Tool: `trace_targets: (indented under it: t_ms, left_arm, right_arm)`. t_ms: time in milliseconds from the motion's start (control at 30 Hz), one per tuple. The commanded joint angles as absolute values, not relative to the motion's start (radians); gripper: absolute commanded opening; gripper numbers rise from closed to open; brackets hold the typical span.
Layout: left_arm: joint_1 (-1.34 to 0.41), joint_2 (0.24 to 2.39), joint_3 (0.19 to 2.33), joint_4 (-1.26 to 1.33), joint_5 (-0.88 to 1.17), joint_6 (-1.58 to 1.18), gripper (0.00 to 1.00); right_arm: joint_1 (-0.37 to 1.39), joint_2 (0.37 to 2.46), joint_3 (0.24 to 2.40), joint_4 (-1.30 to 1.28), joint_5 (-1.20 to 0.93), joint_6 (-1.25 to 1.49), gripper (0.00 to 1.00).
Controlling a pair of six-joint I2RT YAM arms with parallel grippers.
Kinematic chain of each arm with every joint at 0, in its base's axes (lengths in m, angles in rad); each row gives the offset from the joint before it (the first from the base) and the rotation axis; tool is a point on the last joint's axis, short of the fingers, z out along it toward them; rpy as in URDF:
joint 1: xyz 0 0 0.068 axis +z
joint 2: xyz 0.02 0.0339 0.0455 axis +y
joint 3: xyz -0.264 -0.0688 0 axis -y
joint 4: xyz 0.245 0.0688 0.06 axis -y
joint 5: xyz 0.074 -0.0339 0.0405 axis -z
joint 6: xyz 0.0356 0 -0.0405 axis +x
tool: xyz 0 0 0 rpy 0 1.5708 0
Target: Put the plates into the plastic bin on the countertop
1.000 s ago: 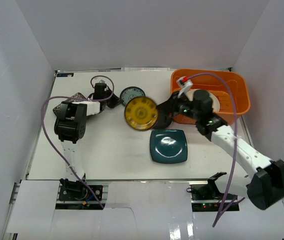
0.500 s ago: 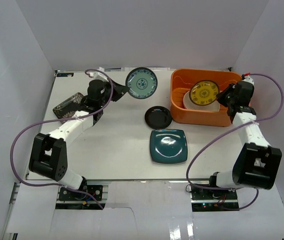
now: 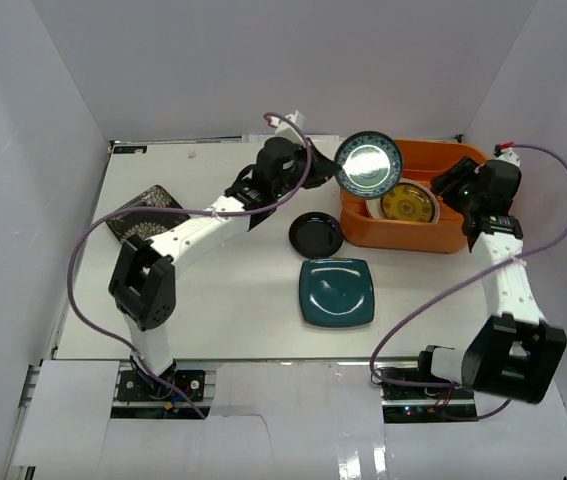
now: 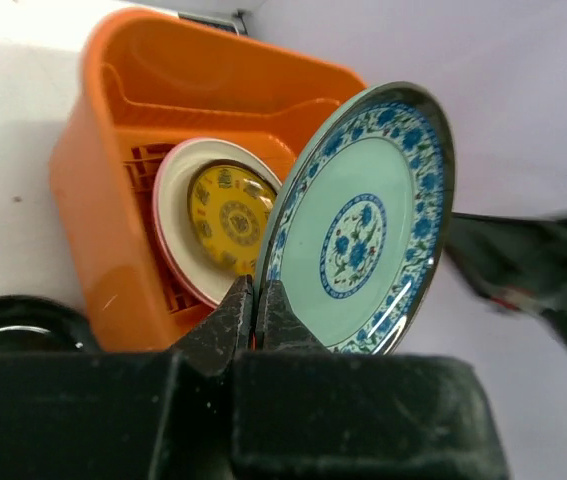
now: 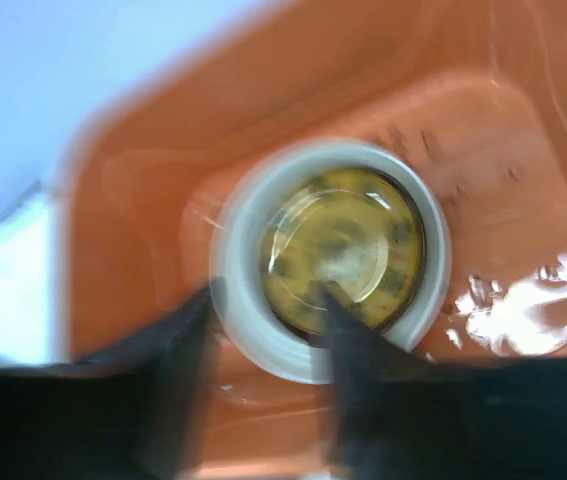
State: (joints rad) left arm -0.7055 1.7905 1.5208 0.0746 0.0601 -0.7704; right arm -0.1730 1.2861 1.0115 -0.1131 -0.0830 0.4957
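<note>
My left gripper (image 3: 329, 172) (image 4: 256, 300) is shut on the rim of the teal-patterned plate (image 3: 368, 165) (image 4: 363, 225). It holds the plate on edge above the left wall of the orange plastic bin (image 3: 403, 235) (image 4: 93, 200) (image 5: 143, 200). Inside the bin the yellow-patterned plate (image 3: 408, 203) (image 4: 226, 218) (image 5: 343, 250) lies on a cream plate (image 4: 175, 225) (image 5: 254, 341). My right gripper (image 3: 453, 185) (image 5: 270, 295) hangs open just over them, holding nothing. On the countertop (image 3: 223, 290) lie a round black plate (image 3: 315, 234) (image 4: 13, 325), a square dark teal plate (image 3: 336, 291) and a square black flowered plate (image 3: 143, 213).
White walls enclose the countertop on three sides. The left arm stretches diagonally across the middle toward the bin, trailing a purple cable (image 3: 93, 240). The right arm's cable (image 3: 553, 200) loops near the right wall.
The left arm has carried the teal-patterned plate rightward to the bin's left wall. The right gripper has opened, and the yellow-patterned plate now lies on the cream plate in the bin.
</note>
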Motion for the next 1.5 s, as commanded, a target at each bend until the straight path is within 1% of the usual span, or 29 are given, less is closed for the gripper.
trace_targets:
  t_ms: [0,33,100,167,300,333,400,433,500,533,567,667,700,733,800,833,867,900,933,967,1000,1033,1100,1133,1200,1267,1367,1433,1467]
  left_arm:
    - [-0.764,1.886,1.731,-0.053,0.015,-0.733,0.0]
    - [-0.775,1.966,1.788,-0.078,-0.021,-0.729,0.0]
    - [-0.805,2.078,1.941,-0.125,-0.041,-0.704,0.0]
    - [-0.828,2.143,2.028,-0.132,-0.061,-0.692,0.0]
    - [-0.844,2.313,2.241,-0.164,-0.081,-0.693,0.0]
    - [-0.844,2.348,2.329,-0.176,-0.089,-0.696,0.0]
    - [-0.844,2.42,2.381,-0.17,-0.107,-0.704,0.0]
    - [-0.844,2.433,2.396,-0.161,-0.11,-0.706,0.05]
    - [-0.842,2.438,2.385,-0.114,-0.103,-0.706,0.26]
    - [-0.844,2.433,2.369,-0.098,-0.101,-0.706,0.48]
    - [-0.842,2.424,2.365,-0.088,-0.098,-0.704,0.58]
    - [-0.836,2.37,2.358,-0.078,-0.068,-0.672,0.79]
    - [-0.835,2.314,2.34,-0.083,-0.058,-0.661,0.8]
    - [-0.83,2.272,2.312,-0.08,-0.037,-0.638,0.81]
    - [-0.822,2.17,2.145,-0.063,-0.026,-0.608,0.81]
    - [-0.819,2.037,2.058,-0.043,-0.038,-0.576,0.8]
    - [-0.815,1.964,1.957,-0.017,-0.046,-0.562,0.78]
    - [-0.813,1.889,1.737,0.058,-0.06,-0.549,0.77]
    - [-0.811,1.75,1.63,0.083,-0.113,-0.54,0.75]
    - [-0.804,1.688,1.529,0.1,-0.138,-0.541,0.73]
    - [-0.796,1.634,1.35,0.115,-0.153,-0.551,0.71]
    - [-0.779,1.552,1.277,0.107,-0.173,-0.561,0.71]
    - [-0.744,1.497,1.143,0.083,-0.16,-0.629,0.7]
    - [-0.732,1.477,1.027,0.083,-0.149,-0.652,0.7]
    - [-0.664,1.451,0.925,0.127,-0.071,-0.724,0.7]
    - [-0.605,1.488,0.845,0.159,0.047,-0.752,0.75]
    - [-0.568,1.569,0.856,0.19,0.106,-0.769,0.77]
    - [-0.555,1.673,0.902,0.227,0.173,-0.775,0.77]
    - [-0.549,1.71,0.922,0.251,0.196,-0.779,0.77]
  right_arm:
    - [-0.179,1.039,1.011,-0.092,-0.112,0.531,0.38]
    - [-0.179,0.99,0.991,-0.098,-0.101,0.546,0.25]
    - [-0.181,0.854,0.945,-0.123,-0.1,0.554,0.08]
    - [-0.179,0.761,0.931,-0.155,-0.127,0.545,0.08]
    - [-0.181,0.658,0.888,-0.222,-0.181,0.515,0.08]
    - [-0.179,0.644,0.878,-0.253,-0.19,0.506,0.08]
    - [-0.179,0.605,0.865,-0.274,-0.227,0.489,0.1]
    - [-0.179,0.592,0.859,-0.288,-0.239,0.485,0.1]
    - [-0.181,0.563,0.838,-0.299,-0.259,0.473,0.1]
    - [-0.179,0.554,0.835,-0.319,-0.261,0.465,0.11]
    - [-0.179,0.543,0.833,-0.331,-0.264,0.456,0.12]
    - [-0.179,0.529,0.81,-0.348,-0.31,0.433,0.14]
    - [-0.179,0.526,0.798,-0.354,-0.327,0.428,0.15]
    - [-0.179,0.523,0.792,-0.362,-0.342,0.414,0.15]
    - [-0.179,0.502,0.772,-0.38,-0.37,0.402,0.17]
    - [-0.179,0.493,0.764,-0.382,-0.382,0.391,0.18]
    - [-0.179,0.473,0.756,-0.385,-0.405,0.388,0.19]
    - [-0.179,0.465,0.752,-0.399,-0.42,0.388,0.2]
    - [-0.179,0.457,0.74,-0.405,-0.44,0.39,0.21]
    - [-0.179,0.439,0.73,-0.41,-0.478,0.394,0.24]
    - [-0.178,0.428,0.715,-0.413,-0.497,0.405,0.26]
    - [-0.176,0.417,0.675,-0.411,-0.521,0.416,0.28]
    - [-0.173,0.387,0.631,-0.405,-0.583,0.451,0.35]
    - [-0.172,0.376,0.608,-0.405,-0.597,0.46,0.38]
    - [-0.169,0.347,0.539,-0.41,-0.629,0.477,0.47]
    - [-0.166,0.327,0.464,-0.428,-0.658,0.483,0.53]
    - [-0.158,0.299,0.381,-0.437,-0.704,0.497,0.6]
    - [-0.156,0.29,0.304,-0.434,-0.716,0.512,0.64]
    - [-0.156,0.287,0.282,-0.428,-0.716,0.515,0.71]
